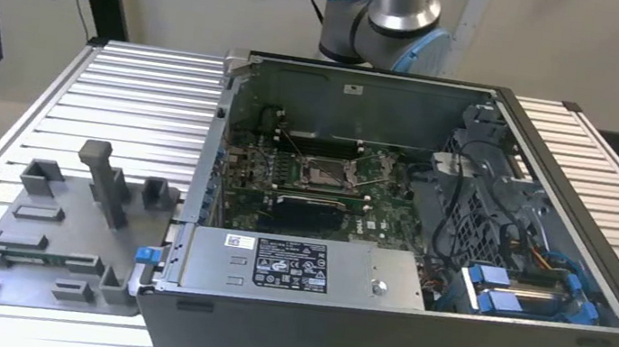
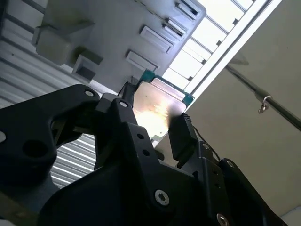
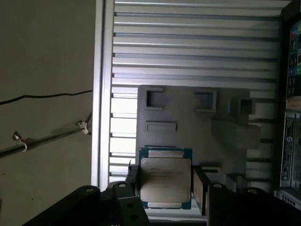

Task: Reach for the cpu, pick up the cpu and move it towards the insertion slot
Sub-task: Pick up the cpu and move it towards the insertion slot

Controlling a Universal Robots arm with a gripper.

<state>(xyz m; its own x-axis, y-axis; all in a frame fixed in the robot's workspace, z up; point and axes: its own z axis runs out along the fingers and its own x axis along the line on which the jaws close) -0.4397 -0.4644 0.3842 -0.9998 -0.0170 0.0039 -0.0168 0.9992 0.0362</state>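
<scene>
In both wrist views the cpu [image 3: 165, 181] [image 2: 157, 107], a thin square chip with a pale metal top and a green edge, sits between the black fingers of my gripper [image 3: 165, 188] [image 2: 154, 123]. The fingers press on two opposite edges, so the gripper is shut on it. The chip hangs above the grey fixture plate [image 3: 188, 122], near the plate's outer edge. In the exterior view the insertion slot [image 1: 326, 173], a silver-framed square socket, lies on the green board inside the open computer case [image 1: 584, 294].
The grey fixture plate [image 1: 47, 228] with upright blocks lies on the ribbed metal table [image 1: 137, 104] at the exterior view's left of the case. The arm's base [image 1: 381, 15] stands behind the case. Cables and blue clips fill the case's right side.
</scene>
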